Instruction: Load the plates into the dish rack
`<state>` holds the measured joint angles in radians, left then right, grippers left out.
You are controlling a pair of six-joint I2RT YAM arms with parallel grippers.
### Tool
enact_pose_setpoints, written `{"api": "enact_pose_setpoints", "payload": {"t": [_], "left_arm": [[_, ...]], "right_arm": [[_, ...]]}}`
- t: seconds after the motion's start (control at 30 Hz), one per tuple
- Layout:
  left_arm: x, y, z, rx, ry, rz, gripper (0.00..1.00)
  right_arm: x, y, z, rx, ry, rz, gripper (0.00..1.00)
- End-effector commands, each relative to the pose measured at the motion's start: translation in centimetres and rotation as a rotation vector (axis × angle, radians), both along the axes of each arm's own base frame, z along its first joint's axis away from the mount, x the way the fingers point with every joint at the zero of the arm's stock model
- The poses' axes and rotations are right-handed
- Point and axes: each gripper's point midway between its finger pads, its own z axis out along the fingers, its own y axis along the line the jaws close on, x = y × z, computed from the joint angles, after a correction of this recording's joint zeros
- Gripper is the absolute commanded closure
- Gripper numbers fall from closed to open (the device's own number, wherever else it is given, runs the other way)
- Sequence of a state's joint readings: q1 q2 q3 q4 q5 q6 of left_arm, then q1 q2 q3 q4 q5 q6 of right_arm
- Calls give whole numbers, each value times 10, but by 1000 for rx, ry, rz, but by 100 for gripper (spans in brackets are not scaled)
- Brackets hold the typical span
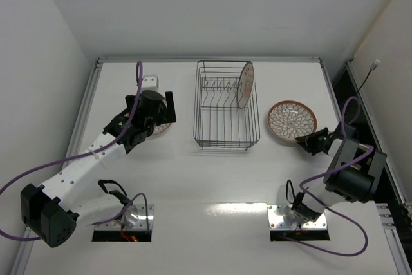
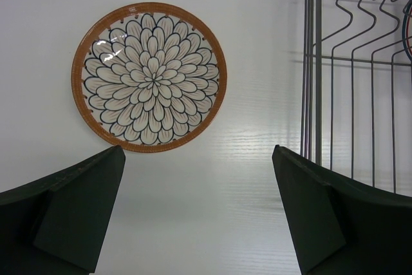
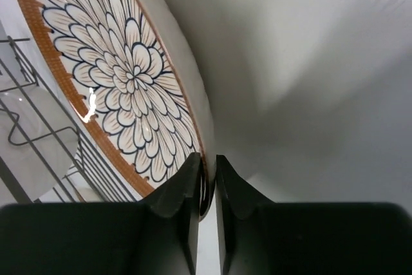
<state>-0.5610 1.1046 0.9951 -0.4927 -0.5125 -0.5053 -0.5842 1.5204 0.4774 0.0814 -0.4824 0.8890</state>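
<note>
The dark wire dish rack [image 1: 225, 127] stands mid-table. A white plate with an orange rim [image 1: 245, 85] stands upright in the rack's far right corner. A brown-rimmed petal plate [image 1: 291, 119] lies right of the rack. My right gripper [image 1: 310, 141] is shut on that plate's near right rim; the right wrist view shows the rim [image 3: 122, 75] pinched in my gripper [image 3: 207, 172]. A second petal plate [image 2: 149, 75] lies flat left of the rack, mostly hidden under my arm in the top view [image 1: 162, 129]. My left gripper [image 2: 198, 154] hovers above it, open and empty.
The rack's wires [image 2: 351, 62] are close to the right of my left gripper and show at the left of the right wrist view [image 3: 38, 127]. White walls enclose the table. Arm bases [image 1: 122, 217] and purple cables sit at the near edge.
</note>
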Motion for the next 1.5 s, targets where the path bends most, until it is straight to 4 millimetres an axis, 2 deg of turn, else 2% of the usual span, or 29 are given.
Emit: {"api": "enact_pose_setpoints", "payload": {"t": [0.0,0.07,0.2,0.23,0.3,0.33,0.37,0.4,0.47,0.5,0.53,0.57,0.67,0.73,0.77,0.87,0.9,0.93,0.97,1.0,1.03,1.1,1.13,1.17,1.2,1.23,1.27,1.3,1.47], "left_arm": [[3,1,10,-3,-24,7,0],[3,1,10,-3,-24,7,0],[3,2,10,-7,-27,19,0],[3,2,10,-7,-27,19,0],[3,2,10,-7,-27,19,0],[3,2,10,-7,-27,19,0],[3,2,10,-7,-27,19,0],[3,2,10,-7,-27,19,0],[3,2,10,-7,-27,19,0],[3,2,10,-7,-27,19,0],[3,2,10,-7,-27,19,0],[3,2,10,-7,-27,19,0],[3,2,10,-7,-27,19,0],[3,2,10,-7,-27,19,0],[3,2,10,-7,-27,19,0],[2,3,13,-12,-35,19,0],[2,3,13,-12,-35,19,0],[2,3,13,-12,-35,19,0],[2,3,13,-12,-35,19,0],[2,3,13,-12,-35,19,0],[2,3,13,-12,-35,19,0],[3,4,13,-8,-37,27,0],[1,5,11,-3,-30,27,0],[1,5,11,-3,-30,27,0],[1,5,11,-3,-30,27,0],[1,5,11,-3,-30,27,0],[1,5,11,-3,-30,27,0],[1,5,11,-3,-30,27,0],[0,6,14,-8,-37,27,0]], "right_arm": [[24,-14,28,-105,-122,44,96],[27,-16,46,-171,-165,67,100],[27,-22,86,-287,-216,49,100],[26,-26,115,-345,-259,38,100],[24,-36,144,-441,-276,3,100],[29,-35,171,-481,-313,-1,100],[22,-33,186,-504,-317,-17,100],[20,-42,205,-552,-329,-63,100],[16,-43,226,-591,-361,-88,100],[12,-43,246,-618,-395,-120,100],[9,-45,257,-629,-409,-144,100],[8,-44,269,-647,-427,-155,100],[9,-27,329,-686,-540,-127,100],[20,-13,341,-694,-549,-84,100],[23,-7,359,-714,-579,-68,100],[43,24,379,-725,-611,35,100],[47,34,378,-728,-596,69,100],[51,56,394,-746,-627,110,100],[55,68,396,-757,-627,138,100],[68,80,383,-765,-579,182,100],[71,102,396,-802,-600,220,100],[79,119,388,-869,-527,260,100],[97,135,389,-914,-508,320,100],[99,160,383,-922,-486,382,100],[103,160,381,-986,-428,366,100],[101,163,389,-1017,-399,364,100],[109,180,374,-1060,-354,405,100],[111,176,389,-1103,-349,358,100],[121,182,385,-1226,-227,359,100]]}}
